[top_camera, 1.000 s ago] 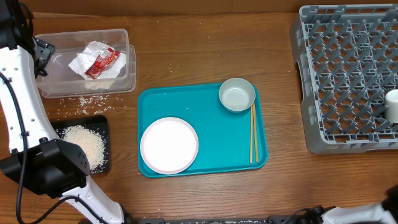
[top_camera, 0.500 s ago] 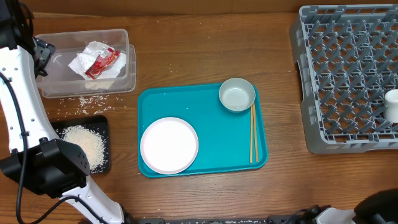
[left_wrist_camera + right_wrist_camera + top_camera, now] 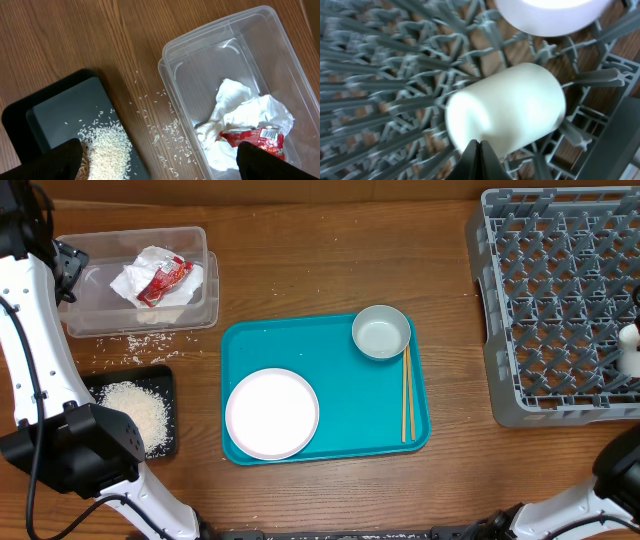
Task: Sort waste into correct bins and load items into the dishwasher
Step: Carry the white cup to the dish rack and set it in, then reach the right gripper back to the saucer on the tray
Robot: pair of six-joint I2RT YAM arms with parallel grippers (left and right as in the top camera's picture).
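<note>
A white cup (image 3: 510, 107) lies on its side in the grey dish rack (image 3: 550, 300), at the overhead's right edge (image 3: 630, 348). My right gripper (image 3: 479, 150) is shut and empty, its tips just in front of the cup. A white dish (image 3: 550, 12) sits in the rack behind the cup. My left gripper (image 3: 160, 165) is open and empty above the gap between the clear tub (image 3: 200, 310) and the black tray (image 3: 165, 380). The tub holds white napkins (image 3: 145, 265) and a red wrapper (image 3: 163, 280). Rice (image 3: 135, 412) lies piled in the black tray.
A teal serving tray (image 3: 340, 390) in the middle holds a small white plate (image 3: 272, 413), a grey bowl (image 3: 381, 332) and chopsticks (image 3: 407, 395). Loose rice grains (image 3: 135, 342) lie on the table by the tub. The left arm runs along the left edge.
The right arm has moved in the overhead view at the bottom right corner. The left arm and the things on the table have not moved.
</note>
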